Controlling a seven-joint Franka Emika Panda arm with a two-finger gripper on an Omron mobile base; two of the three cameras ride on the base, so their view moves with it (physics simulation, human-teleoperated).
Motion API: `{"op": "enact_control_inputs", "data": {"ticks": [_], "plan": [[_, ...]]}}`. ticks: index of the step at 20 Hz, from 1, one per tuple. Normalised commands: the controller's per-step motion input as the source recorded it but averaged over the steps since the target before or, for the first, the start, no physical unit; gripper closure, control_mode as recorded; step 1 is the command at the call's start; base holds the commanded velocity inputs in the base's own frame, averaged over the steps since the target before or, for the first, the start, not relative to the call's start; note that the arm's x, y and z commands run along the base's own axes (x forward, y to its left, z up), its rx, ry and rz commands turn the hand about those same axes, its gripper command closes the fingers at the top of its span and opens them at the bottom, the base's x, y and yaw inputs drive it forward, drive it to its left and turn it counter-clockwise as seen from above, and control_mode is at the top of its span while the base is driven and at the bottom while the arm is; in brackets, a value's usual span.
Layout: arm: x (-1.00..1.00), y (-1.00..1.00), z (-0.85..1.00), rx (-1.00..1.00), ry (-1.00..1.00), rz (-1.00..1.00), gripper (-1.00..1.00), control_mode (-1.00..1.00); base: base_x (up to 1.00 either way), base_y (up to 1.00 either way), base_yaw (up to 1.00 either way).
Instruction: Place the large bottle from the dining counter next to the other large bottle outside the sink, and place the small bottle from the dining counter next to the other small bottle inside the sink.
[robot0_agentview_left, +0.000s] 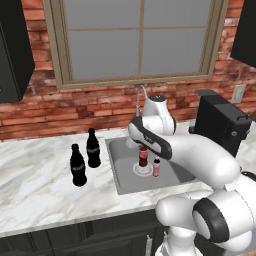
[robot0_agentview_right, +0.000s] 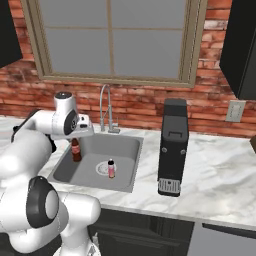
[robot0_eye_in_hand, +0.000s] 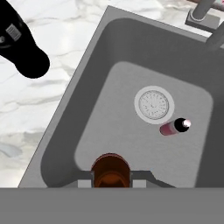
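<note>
Two big black bottles (robot0_agentview_left: 78, 165) are standing side by side on the surface beside the sink (robot0_agentview_left: 120, 184), so that part looks done. The tool (robot0_eye_in_hand: 111, 183) is squeezing the small bottle (robot0_agentview_left: 143, 156) over the sink, near the pink bottle (robot0_agentview_left: 156, 167). Letting go is left.

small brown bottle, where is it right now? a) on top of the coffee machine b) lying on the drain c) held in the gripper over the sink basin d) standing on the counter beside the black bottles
c: the gripper is closed on the small brown bottle, holding it upright above the sink, near the pink bottle.
</note>
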Motion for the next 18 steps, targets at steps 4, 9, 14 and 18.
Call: {"op": "enact_control_inputs", "data": {"ticks": [4,9,14,18], "plan": [[0.0,0.0,-0.25,0.0,0.0,0.0,1.0,-1.0,0.0,0.0,0.0],[0.02,0.03,-0.28,0.0,0.01,0.0,1.0,-1.0,0.0,0.0,0.0],[0.01,0.03,-0.27,0.0,0.0,0.0,1.0,-1.0,0.0,0.0,0.0],[0.01,0.02,-0.27,0.0,0.0,0.0,1.0,-1.0,0.0,0.0,0.0]]}}
